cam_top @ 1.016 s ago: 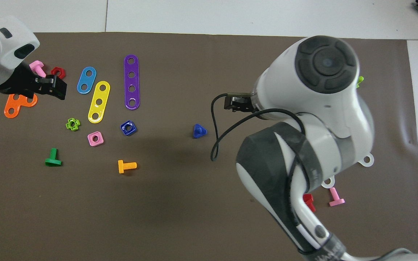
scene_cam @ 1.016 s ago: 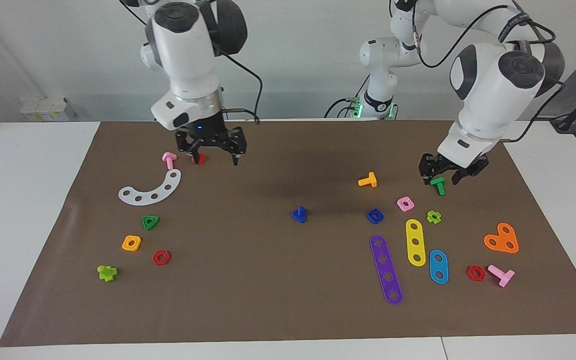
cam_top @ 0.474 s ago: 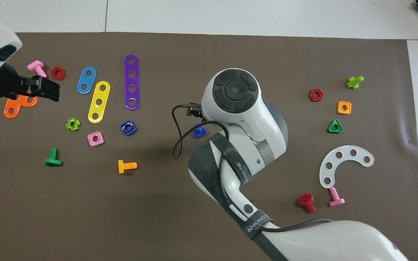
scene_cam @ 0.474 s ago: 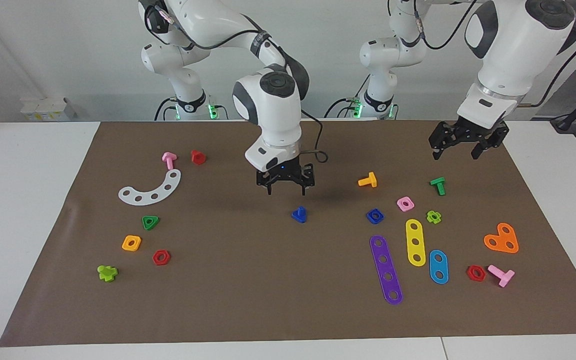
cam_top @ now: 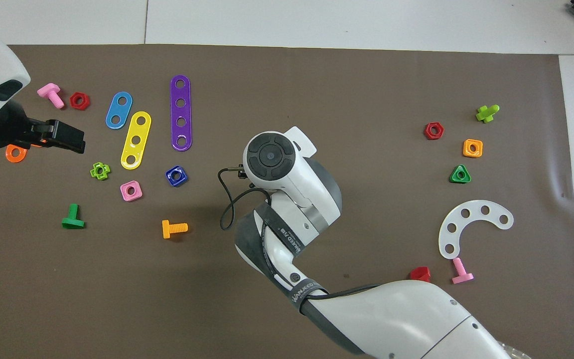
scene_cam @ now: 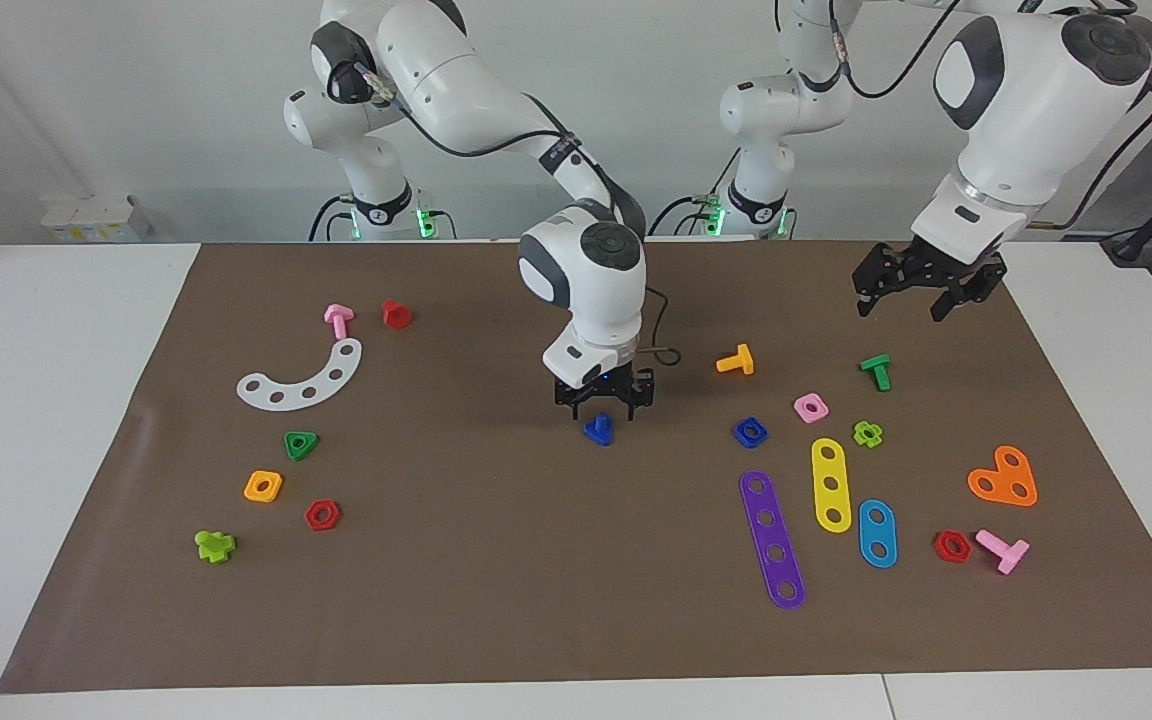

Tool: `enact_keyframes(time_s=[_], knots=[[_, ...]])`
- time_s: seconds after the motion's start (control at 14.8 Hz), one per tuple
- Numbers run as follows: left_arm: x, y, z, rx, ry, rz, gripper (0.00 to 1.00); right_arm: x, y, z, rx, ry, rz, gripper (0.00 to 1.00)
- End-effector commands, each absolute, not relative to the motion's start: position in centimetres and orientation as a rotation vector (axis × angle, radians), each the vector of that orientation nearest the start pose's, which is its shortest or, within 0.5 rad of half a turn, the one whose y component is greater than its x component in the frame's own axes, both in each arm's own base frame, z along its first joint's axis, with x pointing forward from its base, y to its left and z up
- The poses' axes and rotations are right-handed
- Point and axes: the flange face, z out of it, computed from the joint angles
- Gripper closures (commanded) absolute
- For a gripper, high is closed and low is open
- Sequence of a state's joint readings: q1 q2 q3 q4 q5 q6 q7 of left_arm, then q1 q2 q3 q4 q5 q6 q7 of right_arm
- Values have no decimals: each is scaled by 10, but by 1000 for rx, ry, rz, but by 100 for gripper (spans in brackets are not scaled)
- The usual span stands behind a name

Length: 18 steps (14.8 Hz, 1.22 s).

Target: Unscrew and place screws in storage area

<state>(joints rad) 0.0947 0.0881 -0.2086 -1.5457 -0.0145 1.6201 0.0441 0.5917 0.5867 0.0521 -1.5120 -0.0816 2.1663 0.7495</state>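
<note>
Blue bolt (scene_cam: 598,430) mid-mat, right claw (scene_cam: 603,408) just above it

Bare mat (scene_cam: 476,580) wide open mid-table, from dark blue bolt (scene_cam: 598,430) toward storage area (scene_cam: 291,440); nothing lies between. Right gripper (scene_cam: 603,412) low over bolt, own arm blocks approach from robots' side. Blue square nut (scene_cam: 750,432) and orange bolt (scene_cam: 736,360) nearest clutter, apart from bolt. Storage patch crowded: white curved strip (scene_cam: 304,378), green (scene_cam: 301,444), orange (scene_cam: 263,486), red nuts (scene_cam: 322,515); gaps between. Left gripper (scene_cam: 916,290) raised over mat edge, fingers apart, out of way
</note>
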Motion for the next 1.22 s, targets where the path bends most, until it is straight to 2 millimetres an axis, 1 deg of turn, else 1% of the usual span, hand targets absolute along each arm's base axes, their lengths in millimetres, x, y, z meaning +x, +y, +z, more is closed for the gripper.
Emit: enact_keyframes(time_s=[0.0,0.14,0.2,0.34,0.41,0.54,0.75,0.88,0.95,1.15], knots=[[570,-60,591,-3169,274,-5,0,573,413,321,-3124,68,-142,46],[566,-61,585,-3166,265,-29,0,570,413,316,-3125,69,-128,47],[564,-61,581,-3164,259,-41,0,570,413,315,-3126,69,-126,49],[565,-59,580,-3164,249,-48,0,570,413,313,-3116,68,-136,49],[565,-59,581,-3165,242,-50,0,567,418,310,-3112,62,-136,49],[564,-59,581,-3162,237,-45,0,568,419,316,-3112,58,-140,50],[563,-57,580,-3159,235,-41,0,570,418,314,-3120,53,-148,50],[564,-50,581,-3156,217,-34,0,571,419,316,-3108,54,-167,51],[564,-48,585,-3156,212,-43,0,571,419,316,-3107,54,-169,55],[566,-35,611,-3151,184,-107,0,571,419,314,-3108,52,-170,58]])
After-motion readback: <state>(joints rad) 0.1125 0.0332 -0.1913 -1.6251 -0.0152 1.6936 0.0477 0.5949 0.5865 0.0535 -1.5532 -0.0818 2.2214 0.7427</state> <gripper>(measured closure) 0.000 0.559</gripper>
